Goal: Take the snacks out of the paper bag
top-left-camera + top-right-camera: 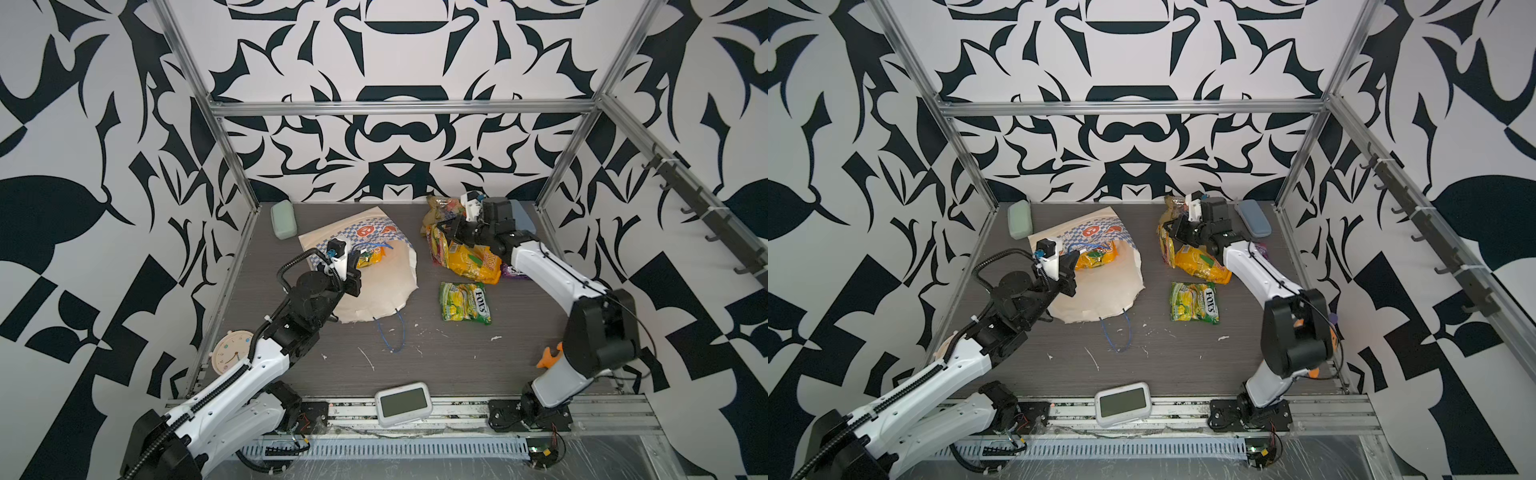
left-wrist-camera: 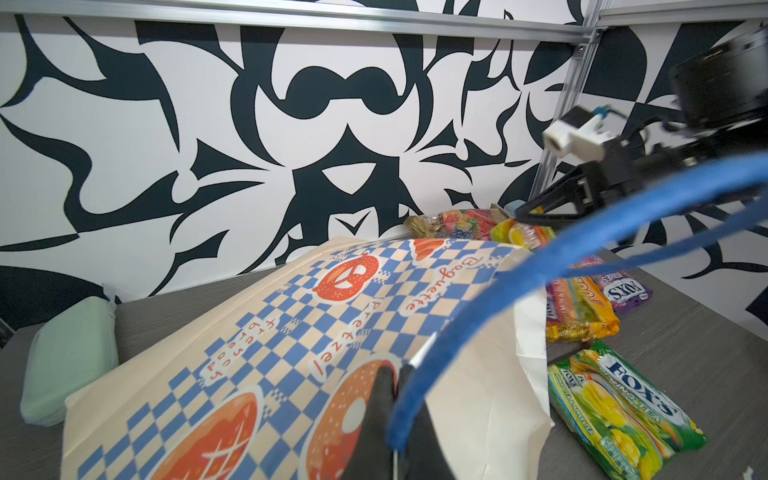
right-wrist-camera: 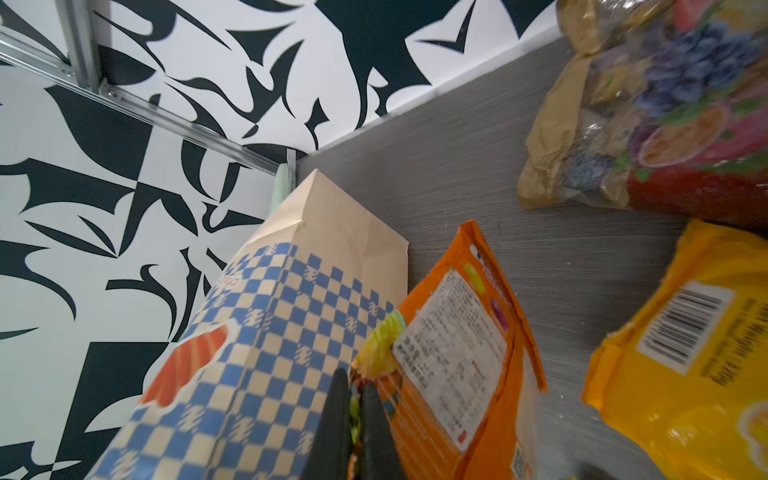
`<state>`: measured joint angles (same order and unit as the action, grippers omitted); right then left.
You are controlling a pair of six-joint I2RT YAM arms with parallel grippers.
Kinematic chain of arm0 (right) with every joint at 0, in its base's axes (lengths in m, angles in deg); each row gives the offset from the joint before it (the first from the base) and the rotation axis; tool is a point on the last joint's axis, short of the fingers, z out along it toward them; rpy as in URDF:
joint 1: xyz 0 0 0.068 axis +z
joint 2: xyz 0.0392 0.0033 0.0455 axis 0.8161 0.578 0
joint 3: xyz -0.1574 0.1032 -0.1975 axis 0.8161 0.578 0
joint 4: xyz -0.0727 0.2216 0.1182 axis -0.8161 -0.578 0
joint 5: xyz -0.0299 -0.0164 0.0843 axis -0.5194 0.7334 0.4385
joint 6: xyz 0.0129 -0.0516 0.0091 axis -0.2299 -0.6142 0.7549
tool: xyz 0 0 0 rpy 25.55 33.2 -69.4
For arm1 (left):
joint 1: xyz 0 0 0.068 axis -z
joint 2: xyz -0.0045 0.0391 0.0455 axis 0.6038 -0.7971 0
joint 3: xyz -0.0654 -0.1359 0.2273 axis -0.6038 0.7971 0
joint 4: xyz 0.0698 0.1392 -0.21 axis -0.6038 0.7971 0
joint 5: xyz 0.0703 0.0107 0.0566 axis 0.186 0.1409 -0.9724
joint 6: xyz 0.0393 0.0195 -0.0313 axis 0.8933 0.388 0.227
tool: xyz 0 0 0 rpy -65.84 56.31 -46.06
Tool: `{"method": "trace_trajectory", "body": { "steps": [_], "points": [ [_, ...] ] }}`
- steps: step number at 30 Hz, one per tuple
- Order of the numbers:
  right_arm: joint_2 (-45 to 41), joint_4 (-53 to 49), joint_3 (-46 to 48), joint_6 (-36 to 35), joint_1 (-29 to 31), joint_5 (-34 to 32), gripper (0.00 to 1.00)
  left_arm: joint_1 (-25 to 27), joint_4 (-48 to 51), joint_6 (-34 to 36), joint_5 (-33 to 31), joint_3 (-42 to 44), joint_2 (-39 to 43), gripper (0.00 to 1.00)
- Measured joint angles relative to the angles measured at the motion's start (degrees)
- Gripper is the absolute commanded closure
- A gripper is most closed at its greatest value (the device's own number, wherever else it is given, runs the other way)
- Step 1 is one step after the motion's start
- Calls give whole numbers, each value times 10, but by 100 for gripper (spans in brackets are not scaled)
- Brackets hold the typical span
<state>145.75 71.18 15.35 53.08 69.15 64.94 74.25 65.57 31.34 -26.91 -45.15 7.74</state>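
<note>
1. The tall tan checkered paper bag (image 1: 374, 297) lies on its side left of centre, mouth facing me.
2. One yellow-orange glossy packet (image 1: 369, 258) sits inside the mouth, just right of my left gripper (image 1: 356, 262).
3. My right gripper (image 3: 357, 415), upper right and farther off, pinches an orange plastic packet (image 3: 453, 353).
4. My left fingers are clamped on the bag's rim.

Grey table (image 1: 457, 365): paper bag (image 1: 374, 291) on its side, green packet (image 1: 464, 302), yellow packet (image 1: 473, 264), mint case (image 1: 283, 219)

Tan paper bag (image 1: 374, 291) with blue-white checks (orange pastries too); green FOX'S packet (image 1: 464, 302)
</note>
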Motion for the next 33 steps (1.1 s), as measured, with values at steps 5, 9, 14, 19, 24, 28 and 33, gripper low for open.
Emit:
{"method": "trace_trajectory", "body": {
  "steps": [5,9,14,19,24,28,33],
  "points": [
    [109,73,-61,38,6,60,100,0,0,0,5,0,5,100],
    [164,107,-106,57,14,98,100,0,0,0,10,0,5,100],
    [225,51,-180,37,15,105,100,0,0,0,13,0,3,100],
    [279,-83,-259,-44,9,51,100,0,-1,0,14,0,2,100],
    [329,-227,-359,-146,3,-6,99,0,0,0,14,0,2,100],
    [362,-319,-444,-217,4,-49,74,0,0,0,15,0,2,100],
    [356,-377,-473,-263,4,-97,58,0,1,0,17,0,2,100]
  ]
}}
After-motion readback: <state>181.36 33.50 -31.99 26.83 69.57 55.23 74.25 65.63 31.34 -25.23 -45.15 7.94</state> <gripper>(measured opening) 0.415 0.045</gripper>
